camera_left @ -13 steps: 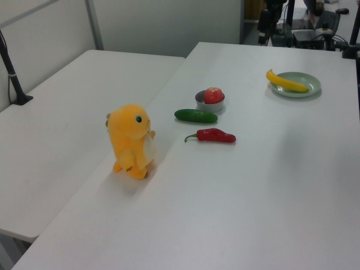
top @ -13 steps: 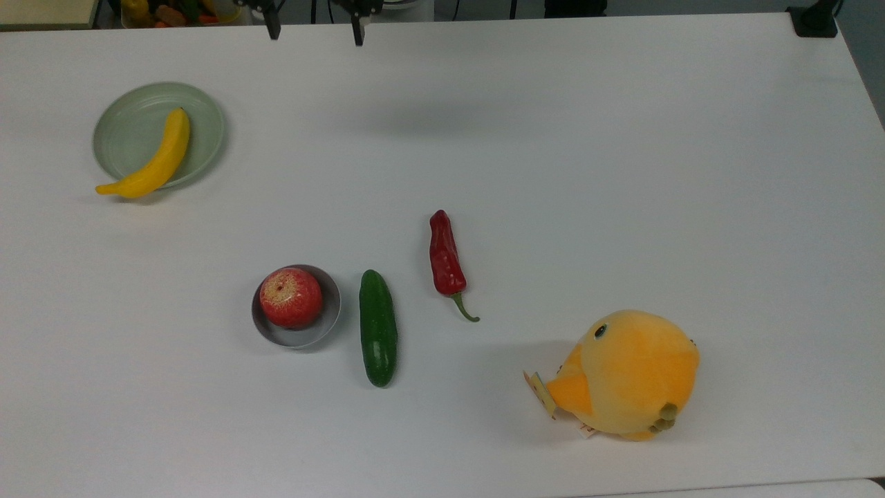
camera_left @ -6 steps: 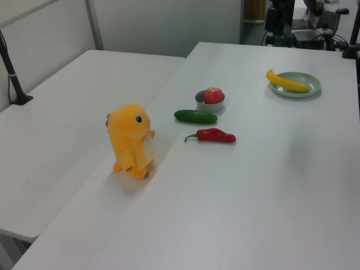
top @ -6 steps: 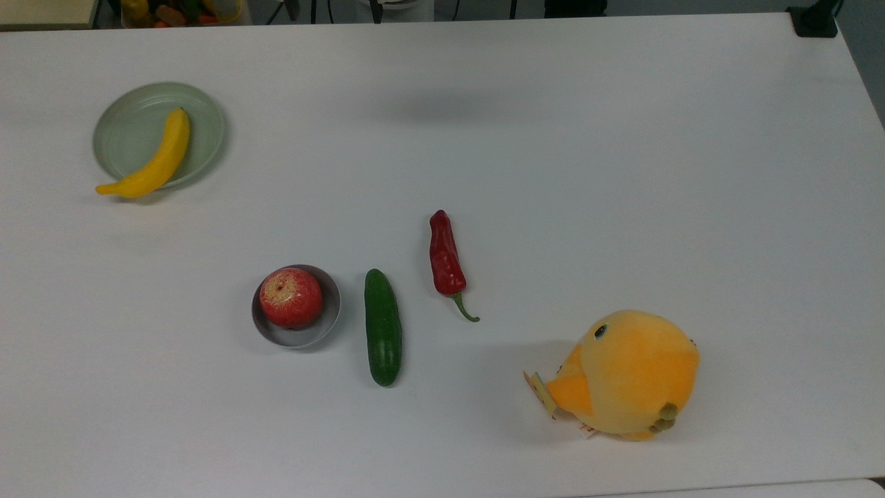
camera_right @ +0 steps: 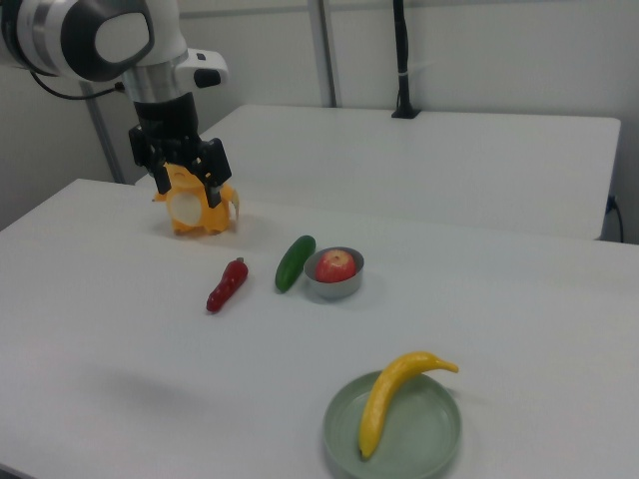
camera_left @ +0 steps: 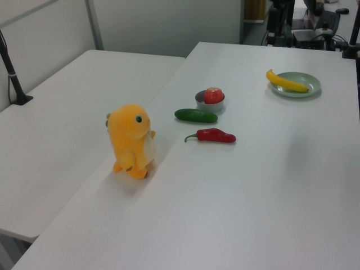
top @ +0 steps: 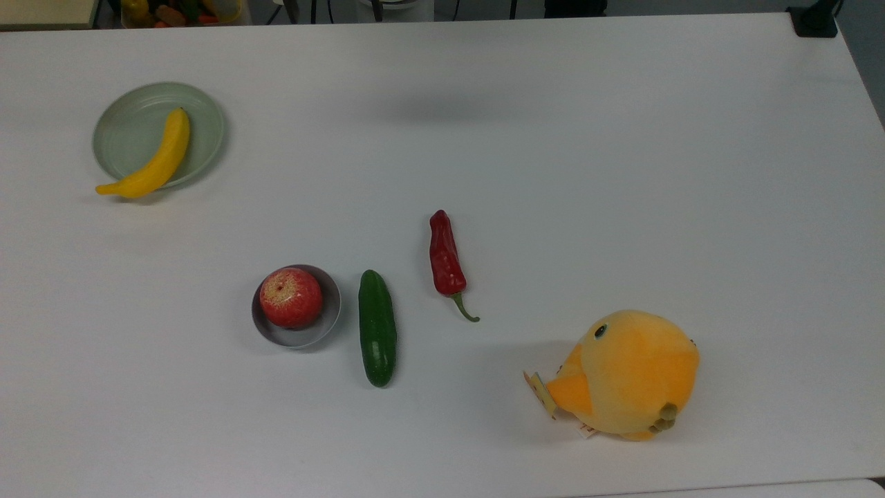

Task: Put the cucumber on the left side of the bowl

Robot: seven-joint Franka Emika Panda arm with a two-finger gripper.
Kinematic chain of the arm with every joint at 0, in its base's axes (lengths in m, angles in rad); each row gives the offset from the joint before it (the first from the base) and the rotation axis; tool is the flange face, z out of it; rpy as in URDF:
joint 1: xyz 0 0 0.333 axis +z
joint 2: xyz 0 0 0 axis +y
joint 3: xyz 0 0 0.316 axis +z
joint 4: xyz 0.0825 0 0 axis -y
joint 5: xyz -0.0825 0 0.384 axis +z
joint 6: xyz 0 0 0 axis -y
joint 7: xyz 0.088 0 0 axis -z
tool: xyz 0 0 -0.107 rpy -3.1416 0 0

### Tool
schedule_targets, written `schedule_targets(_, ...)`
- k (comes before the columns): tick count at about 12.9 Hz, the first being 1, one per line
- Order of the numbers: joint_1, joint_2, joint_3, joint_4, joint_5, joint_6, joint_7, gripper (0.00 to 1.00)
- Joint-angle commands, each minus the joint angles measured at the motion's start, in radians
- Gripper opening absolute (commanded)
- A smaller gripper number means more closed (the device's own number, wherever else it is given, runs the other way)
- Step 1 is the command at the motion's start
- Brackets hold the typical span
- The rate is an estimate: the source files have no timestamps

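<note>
On the white surface (top: 553, 138), the largest thing is the orange plush toy (top: 626, 373), seen standing near the top view's lower right. In the right view, the gripper (camera_right: 187, 180) is being held high, in front of that toy, with its jaws spread apart and nothing being gripped between them. The pale green plate (top: 131, 128) is being shown at the top view's upper left, with the yellow banana (top: 155, 159) lying across it and overhanging its rim. The cucumber (top: 377, 328) is lying flat just beside the bowl (top: 330, 311), on the top view's right of it, apart from it. The red chili (top: 446, 259) is lying further to the top view's right. The bowl is being occupied by a red apple (top: 290, 297).
</note>
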Motion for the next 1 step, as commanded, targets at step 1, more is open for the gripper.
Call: schedule_targets(1, 0.02, -0.017, -0.021, -0.024, 0.021, 0.001, -0.045, 1.0)
